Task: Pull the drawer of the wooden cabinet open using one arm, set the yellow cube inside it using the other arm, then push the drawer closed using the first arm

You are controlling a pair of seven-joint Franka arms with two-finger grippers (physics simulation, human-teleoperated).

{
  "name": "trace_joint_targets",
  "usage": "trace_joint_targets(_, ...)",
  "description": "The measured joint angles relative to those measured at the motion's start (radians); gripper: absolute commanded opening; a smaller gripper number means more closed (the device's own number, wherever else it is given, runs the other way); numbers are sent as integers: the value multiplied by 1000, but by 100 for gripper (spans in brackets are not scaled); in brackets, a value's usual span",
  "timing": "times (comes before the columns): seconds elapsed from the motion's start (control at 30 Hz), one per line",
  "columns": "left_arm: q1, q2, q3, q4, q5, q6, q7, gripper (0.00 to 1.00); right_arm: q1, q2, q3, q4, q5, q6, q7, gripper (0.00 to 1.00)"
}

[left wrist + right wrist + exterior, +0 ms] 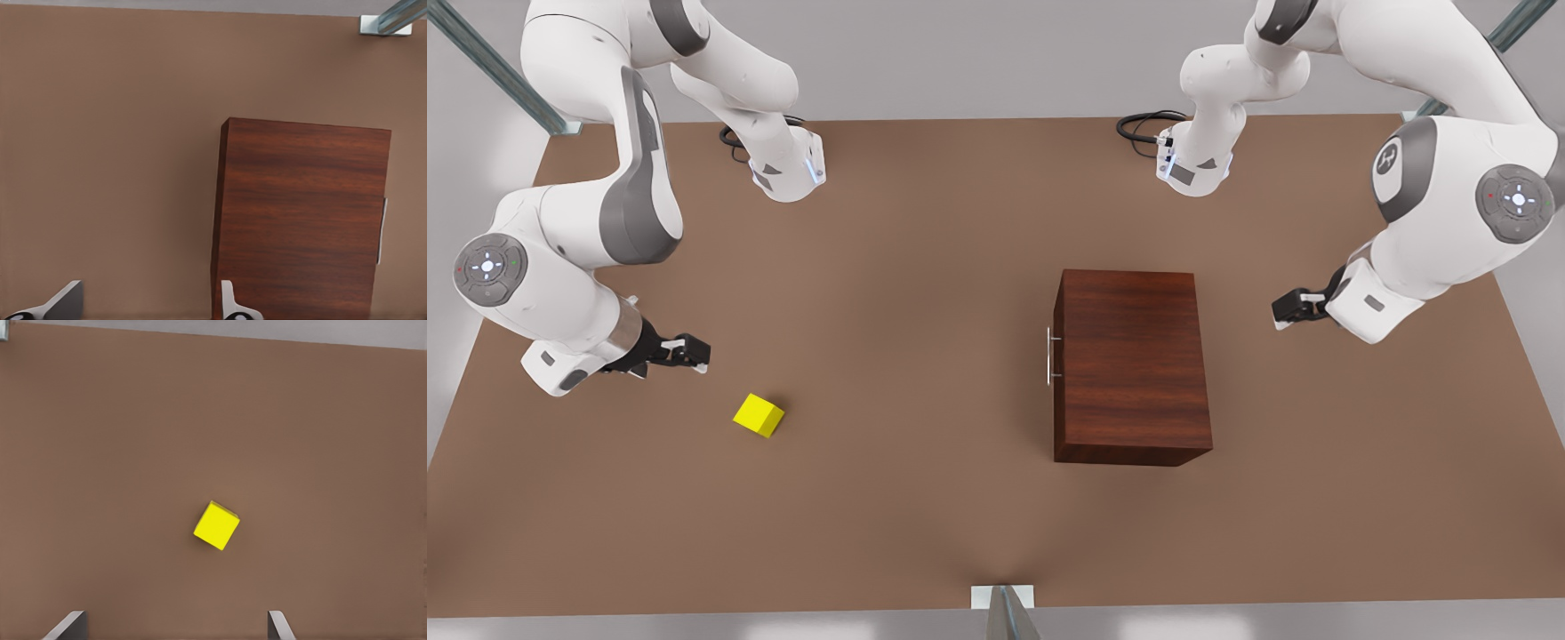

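Note:
The wooden cabinet (1131, 364) stands right of the table's middle in the front view. Its drawer is shut flush, with the silver bar handle (1049, 356) on the side facing the front view's left. The yellow cube (759, 415) lies on the table at the front view's left. My right gripper (696, 353) hovers open just up and left of the cube; in the right wrist view the cube (217, 526) lies ahead of the gripper (175, 632). My left gripper (1282, 311) hangs open off the cabinet's handle-free side. In the left wrist view the cabinet (300, 213) and handle (381, 230) lie beyond that gripper (148, 312).
The brown table (907, 498) has open room around the cube and the cabinet. Both arm bases (787, 169) stand at the far edge. A metal frame post (1003, 609) rises at the near edge.

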Motion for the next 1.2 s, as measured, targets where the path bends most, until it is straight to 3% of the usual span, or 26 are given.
trace_joint_targets(0.1,-71,24,-4,3,6,-4,7,100,-11,3,2,-2,-1,6,5,100)
trace_joint_targets(0.23,-336,126,-4,2,51,1,-62,100,-10,11,25,-140,0,63,10,100)
trace_joint_targets(0.33,-511,212,-5,2,134,23,-158,100,-13,88,27,-177,0,121,37,100)
trace_joint_targets(0.5,-645,308,-4,2,221,90,-337,100,-61,224,17,-181,14,250,139,100)
trace_joint_targets(0.6,-690,348,-4,3,250,145,-448,97,-76,281,16,-187,4,314,205,100)
trace_joint_targets(0.7,-708,381,-3,5,271,211,-545,87,-82,304,21,-217,-12,374,282,100)
trace_joint_targets(1.2,-688,470,8,5,329,323,-766,70,-87,342,17,-381,-203,550,648,100)
